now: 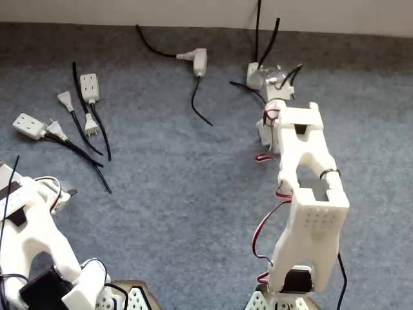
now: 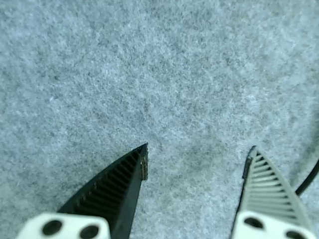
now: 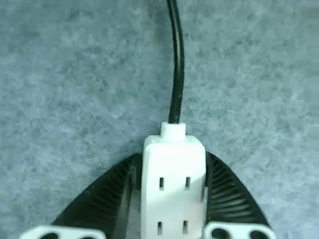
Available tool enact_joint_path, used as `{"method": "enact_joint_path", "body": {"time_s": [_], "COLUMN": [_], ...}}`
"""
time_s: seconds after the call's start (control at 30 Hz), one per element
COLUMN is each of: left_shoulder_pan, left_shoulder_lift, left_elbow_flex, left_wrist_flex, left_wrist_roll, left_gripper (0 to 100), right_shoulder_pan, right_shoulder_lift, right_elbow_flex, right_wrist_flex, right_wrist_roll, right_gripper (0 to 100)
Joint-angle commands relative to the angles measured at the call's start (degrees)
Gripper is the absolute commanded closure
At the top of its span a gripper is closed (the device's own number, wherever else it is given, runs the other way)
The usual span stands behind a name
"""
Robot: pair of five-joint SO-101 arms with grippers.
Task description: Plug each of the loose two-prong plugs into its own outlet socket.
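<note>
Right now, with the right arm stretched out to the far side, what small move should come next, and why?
Probably the right gripper should carry the outlet socket left, toward the middle. The right gripper is closing on an outlet socket, so that half looks ready to move, while the left one hangs open over bare carpet, holding nothing.

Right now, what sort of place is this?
Probably a robotics test bench: grey felt-covered table, left arm and right arm side by side, loose plugs and outlet sockets laid out.
</note>
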Motion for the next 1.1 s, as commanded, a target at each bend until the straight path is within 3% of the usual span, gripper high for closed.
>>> {"method": "enact_joint_path", "body": {"time_s": [0.0,0.2,0.47,0.7,0.9,1.07], "left_shoulder_pan": [1.2,1.2,1.2,1.2,1.2,1.2], "left_shoulder_lift": [-1.6,-1.6,-1.6,-1.6,-1.6,-1.6], "left_elbow_flex": [-0.2,-0.2,-0.2,-0.2,-0.2,-0.2], "left_wrist_flex": [-0.7,-0.7,-0.7,-0.7,-0.7,-0.7], "left_wrist_roll": [0.1,0.1,0.1,0.1,0.1,0.1], "left_gripper": [69,69,69,69,69,69], "right_shoulder_pan": [0.7,-2.5,-18.3,-29.5,-38.7,-42.7], "right_shoulder_lift": [-0.7,-0.7,-0.7,-0.5,1.4,12.0], "right_elbow_flex": [-5.1,-12.9,-20.1,-20.0,-19.9,-20.4], "right_wrist_flex": [2.9,18.8,36.1,33.4,29.1,22.5], "right_wrist_roll": [-15.5,-36.9,-51.8,-70.7,-73.1,-73.2], "right_gripper": [88.5,88.5,88.5,88.5,88.5,88.5]}}
